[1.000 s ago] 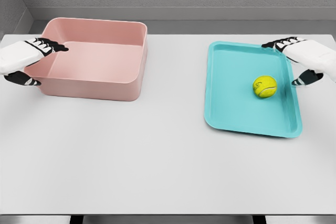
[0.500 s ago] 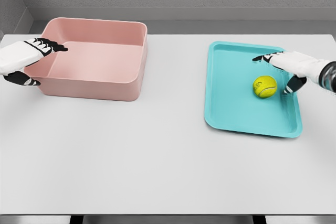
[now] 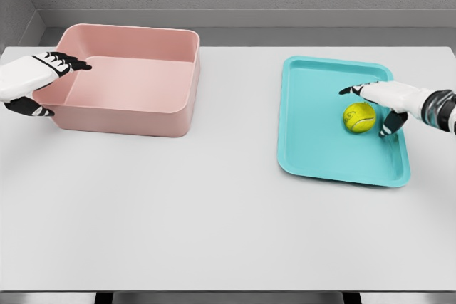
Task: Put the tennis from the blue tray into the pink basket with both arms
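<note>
A yellow-green tennis ball [image 3: 359, 117] lies on the blue tray [image 3: 320, 140], right of its middle. My right hand [image 3: 370, 110] hovers over the ball with fingers spread, index fingertip [image 3: 348, 91] reaching past it on the far side and thumb [image 3: 389, 129] on its right; the ball looks unheld. The pink basket [image 3: 128, 108] stands at the back left, with nothing inside. At the basket's left wall is my left hand [image 3: 50, 83], fingers relaxed, fingertips over the rim, holding nothing.
The white table [image 3: 214, 218] carries both containers. Its front edge runs along the bottom of the view. A grey wall stands behind the table.
My right hand has moved left and down from the tray's far right corner to sit over the ball. The left hand and the ball have stayed put.
</note>
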`<state>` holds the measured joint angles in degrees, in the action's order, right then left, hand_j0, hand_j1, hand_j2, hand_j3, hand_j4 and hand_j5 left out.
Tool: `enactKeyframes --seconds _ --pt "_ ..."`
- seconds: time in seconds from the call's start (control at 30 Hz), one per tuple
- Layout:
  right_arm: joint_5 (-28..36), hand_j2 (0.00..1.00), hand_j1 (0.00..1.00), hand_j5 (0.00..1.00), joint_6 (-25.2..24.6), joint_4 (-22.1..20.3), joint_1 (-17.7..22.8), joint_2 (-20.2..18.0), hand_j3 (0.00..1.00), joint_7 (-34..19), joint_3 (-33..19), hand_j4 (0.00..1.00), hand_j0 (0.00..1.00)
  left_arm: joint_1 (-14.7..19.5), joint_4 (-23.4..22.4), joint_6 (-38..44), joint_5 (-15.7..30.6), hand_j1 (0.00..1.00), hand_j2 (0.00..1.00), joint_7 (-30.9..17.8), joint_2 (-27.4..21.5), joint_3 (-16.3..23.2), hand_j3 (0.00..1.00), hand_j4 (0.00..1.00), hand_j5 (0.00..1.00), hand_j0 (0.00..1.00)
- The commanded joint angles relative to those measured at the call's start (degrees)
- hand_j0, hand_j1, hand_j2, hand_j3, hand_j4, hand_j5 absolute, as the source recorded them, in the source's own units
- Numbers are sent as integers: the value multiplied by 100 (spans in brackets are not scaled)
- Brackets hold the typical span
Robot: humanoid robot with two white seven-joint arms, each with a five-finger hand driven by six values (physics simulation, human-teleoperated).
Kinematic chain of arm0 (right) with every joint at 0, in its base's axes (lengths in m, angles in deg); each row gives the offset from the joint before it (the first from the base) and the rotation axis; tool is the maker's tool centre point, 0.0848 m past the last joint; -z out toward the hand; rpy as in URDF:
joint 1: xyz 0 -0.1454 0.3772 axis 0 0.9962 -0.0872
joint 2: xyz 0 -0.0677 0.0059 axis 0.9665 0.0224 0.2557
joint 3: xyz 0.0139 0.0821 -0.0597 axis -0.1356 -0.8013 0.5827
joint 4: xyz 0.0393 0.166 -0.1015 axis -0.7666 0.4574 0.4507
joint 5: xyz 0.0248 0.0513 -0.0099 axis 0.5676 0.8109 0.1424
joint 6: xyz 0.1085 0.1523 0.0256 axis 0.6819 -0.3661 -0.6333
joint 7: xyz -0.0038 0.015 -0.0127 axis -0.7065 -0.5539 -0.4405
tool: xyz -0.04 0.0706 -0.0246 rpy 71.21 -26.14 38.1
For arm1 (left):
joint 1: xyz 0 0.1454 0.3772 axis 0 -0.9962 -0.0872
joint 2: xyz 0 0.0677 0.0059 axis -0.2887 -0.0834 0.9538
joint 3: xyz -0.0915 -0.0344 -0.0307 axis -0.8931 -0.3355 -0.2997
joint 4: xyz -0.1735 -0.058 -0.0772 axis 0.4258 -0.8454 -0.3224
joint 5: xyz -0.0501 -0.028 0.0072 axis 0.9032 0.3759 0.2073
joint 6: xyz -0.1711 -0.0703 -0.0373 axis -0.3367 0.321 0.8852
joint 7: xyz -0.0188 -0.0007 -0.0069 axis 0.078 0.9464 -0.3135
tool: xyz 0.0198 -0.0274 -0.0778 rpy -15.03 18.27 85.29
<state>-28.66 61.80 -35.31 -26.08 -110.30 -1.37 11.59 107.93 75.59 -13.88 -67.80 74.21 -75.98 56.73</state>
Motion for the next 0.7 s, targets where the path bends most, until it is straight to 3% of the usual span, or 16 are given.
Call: enactKeyframes --seconds 0.0,0.4,0.5,0.67 --pt "-3 100 100 100 7 156 -9 77 100 2 70 100 100 0 1 5 36 100 100 3 -7 -13 100 100 100 100" --pt "-3 100 100 100 16 121 -9 77 100 2 158 100 100 0 9 5 53 100 100 12 -104 -31 100 100 100 100" --pt "-3 100 100 100 16 130 -9 77 100 2 158 100 100 -26 62 5 71 100 100 12 -314 -49 100 100 100 100" --pt "-3 75 75 75 34 112 0 68 75 2 158 75 75 -53 176 5 80 100 100 12 -402 -40 100 100 100 100"
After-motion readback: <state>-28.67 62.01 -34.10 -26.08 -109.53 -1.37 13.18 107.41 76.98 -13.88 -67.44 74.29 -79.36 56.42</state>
